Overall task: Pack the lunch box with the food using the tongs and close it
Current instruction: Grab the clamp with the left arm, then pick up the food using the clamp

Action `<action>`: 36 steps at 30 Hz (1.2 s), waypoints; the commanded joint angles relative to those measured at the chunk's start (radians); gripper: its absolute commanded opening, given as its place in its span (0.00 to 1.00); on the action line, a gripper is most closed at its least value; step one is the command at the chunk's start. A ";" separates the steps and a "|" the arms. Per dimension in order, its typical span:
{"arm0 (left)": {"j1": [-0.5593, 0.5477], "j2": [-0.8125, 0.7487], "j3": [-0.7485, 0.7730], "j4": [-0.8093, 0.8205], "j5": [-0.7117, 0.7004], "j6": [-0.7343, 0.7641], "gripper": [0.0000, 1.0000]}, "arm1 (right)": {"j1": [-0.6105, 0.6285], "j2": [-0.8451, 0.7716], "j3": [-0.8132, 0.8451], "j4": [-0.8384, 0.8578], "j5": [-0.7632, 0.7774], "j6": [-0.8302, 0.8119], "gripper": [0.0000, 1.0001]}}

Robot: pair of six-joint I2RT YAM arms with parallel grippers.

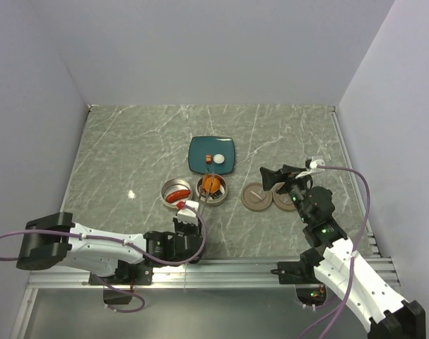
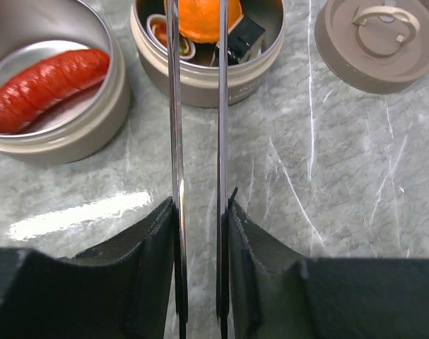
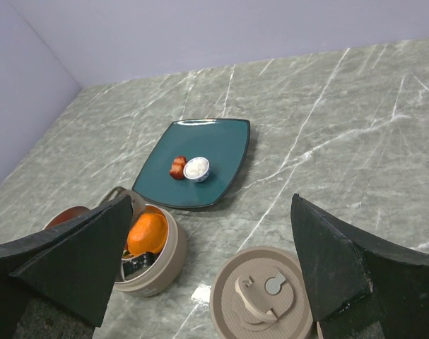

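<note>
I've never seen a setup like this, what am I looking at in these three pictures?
Two robot arms sit at a table's near edge. One picture looks down from above; the other two come from a camera on each wrist. The left fingers squeeze long metal tongs, whose tips reach a tin holding an orange ball. Another tin holds a red sausage. Two lids lie beside them, and a teal plate carries two small bits. The right fingers are open, holding nothing.
</note>
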State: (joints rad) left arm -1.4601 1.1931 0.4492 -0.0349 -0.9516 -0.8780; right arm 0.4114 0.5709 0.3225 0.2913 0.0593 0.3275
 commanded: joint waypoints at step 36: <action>0.615 0.086 0.401 -0.207 0.636 0.361 0.37 | -0.154 0.474 0.389 0.082 -0.217 0.002 1.00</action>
State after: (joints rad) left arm -0.8627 1.2610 0.7918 -0.2276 -0.3897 -0.5594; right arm 0.2768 1.0325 0.6552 0.3298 -0.1017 0.3248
